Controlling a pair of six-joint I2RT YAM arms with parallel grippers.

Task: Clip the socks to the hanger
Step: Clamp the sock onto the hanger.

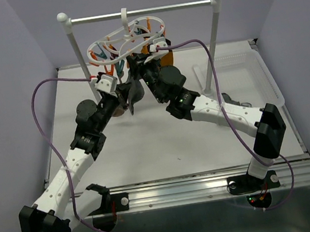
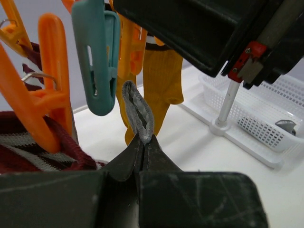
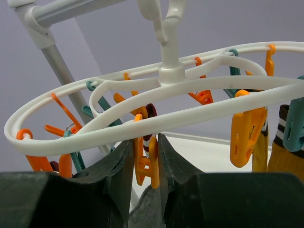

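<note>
Now: grey cuff up, orange peg squeezed

Leftmost, a dark red and grey striped sock (image 2: 38,152) hangs at an orange plastic clip (image 2: 33,102). Next to it my left hand (image 2: 142,142) is clamped tight on the small grey ribbed fabric sock (image 2: 138,113), pinching it just under its folded edge. That edge stands up out of my fingers, its long axis close to vertical and leaning a little left. Its tip sits just right of a teal plastic clip's lower end; the rest of the sock is hidden beneath my fingers. Behind it a mustard-orange sock (image 2: 164,80) hangs straight down from the frame.

Further right, my right hand (image 3: 145,164) is closed on a small orange plastic peg (image 3: 142,156) under the white plastic oval ring hanger (image 3: 171,73), a finger on each side. I take this as the squeeze that opens its mouth, though I cannot see how wide the mouth stands.

To do it well, I should lift the cuff along its own axis into that mouth. It must go deep enough to catch both layers, with the ring steadied against swinging. Then I ease the squeeze first and release the sock last.

Far right, a white plastic mesh basket (image 2: 270,123) sits on the white desk (image 1: 147,146).
</note>
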